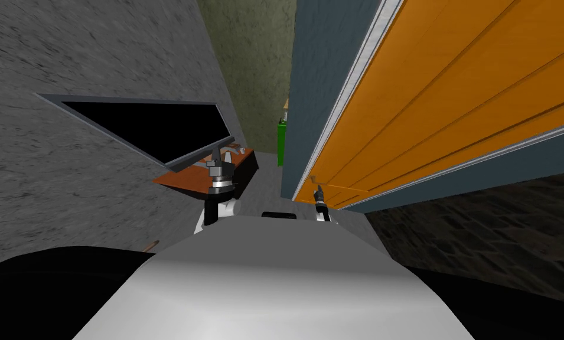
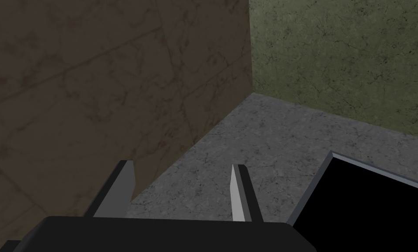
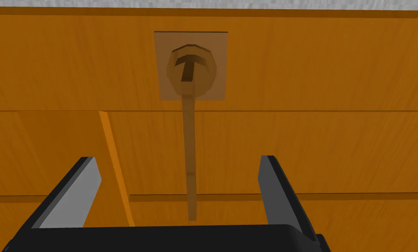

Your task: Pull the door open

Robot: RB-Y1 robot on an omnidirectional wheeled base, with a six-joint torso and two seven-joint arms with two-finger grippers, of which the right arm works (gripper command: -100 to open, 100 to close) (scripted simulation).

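The left gripper (image 2: 182,168) is held out ahead of the torso, near a small reddish-brown table (image 1: 183,177) with a dark side panel. Its two thin grey fingers stand apart with nothing between them.

Further right, the right gripper (image 3: 178,159) faces a large orange wooden door (image 3: 326,61) with long grooved panels. The door is set in a light grey frame (image 1: 357,77) within a blue-grey wall (image 1: 313,88). This gripper's jaws are spread wide and hold nothing.

Straight ahead of the jaws, on the door's face, is a square tan plate (image 3: 164,87) carrying a rounded boss. From that boss a long, slim tan lever handle (image 3: 189,148) runs back toward the gripper. The lever's free end lies in the gap between the two fingers, roughly midway, close to the dark gripper body. Neither finger touches it. A narrow raised orange strip (image 3: 116,170) on the door slants through the gap between the lever and one finger.
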